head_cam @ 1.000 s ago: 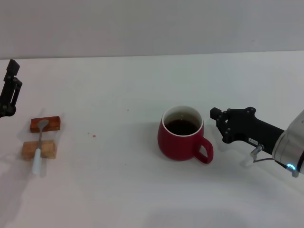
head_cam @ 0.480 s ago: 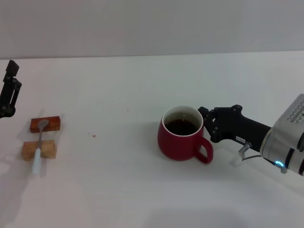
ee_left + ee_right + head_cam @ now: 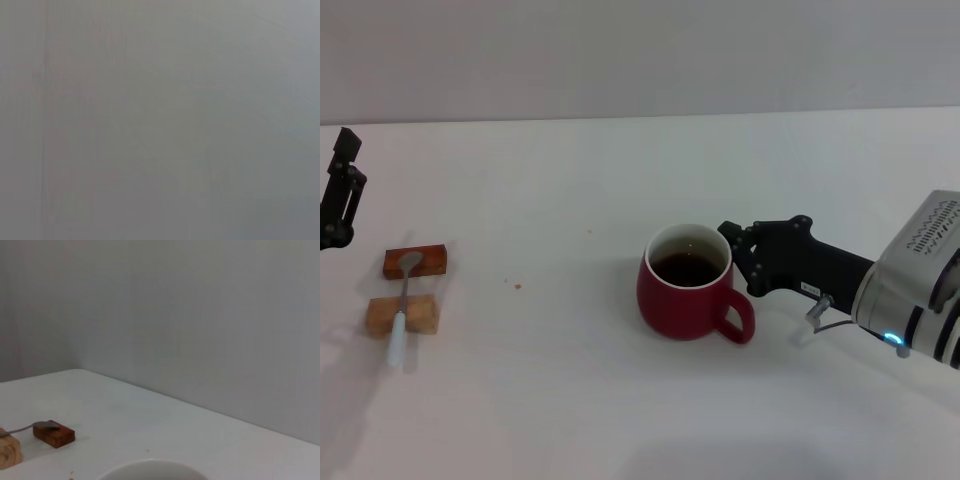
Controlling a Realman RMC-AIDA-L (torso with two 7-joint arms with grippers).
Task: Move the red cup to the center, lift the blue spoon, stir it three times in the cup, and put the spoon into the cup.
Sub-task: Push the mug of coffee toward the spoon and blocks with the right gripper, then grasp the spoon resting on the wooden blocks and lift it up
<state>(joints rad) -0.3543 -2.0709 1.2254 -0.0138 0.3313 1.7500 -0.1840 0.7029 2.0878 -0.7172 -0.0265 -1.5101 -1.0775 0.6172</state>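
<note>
The red cup [image 3: 682,302] stands right of the table's middle, dark liquid inside, its handle toward the front right. My right gripper [image 3: 740,258] is against the cup's right side just above the handle, fingers shut. The cup's white rim [image 3: 150,467] shows at the edge of the right wrist view. The blue spoon [image 3: 401,303] lies far left across two wooden blocks, bowl on the far one; its bowl [image 3: 44,425] shows in the right wrist view. My left gripper [image 3: 340,198] hangs at the left edge, behind the spoon.
A red-brown block [image 3: 416,261] and a pale block [image 3: 403,316] hold the spoon up off the white table [image 3: 550,380]. A small red speck [image 3: 518,286] lies between the blocks and the cup. A grey wall runs along the back. The left wrist view is plain grey.
My right gripper has moved left, reached the cup and slid it a little to the left. The spoon and the left arm have not moved.
</note>
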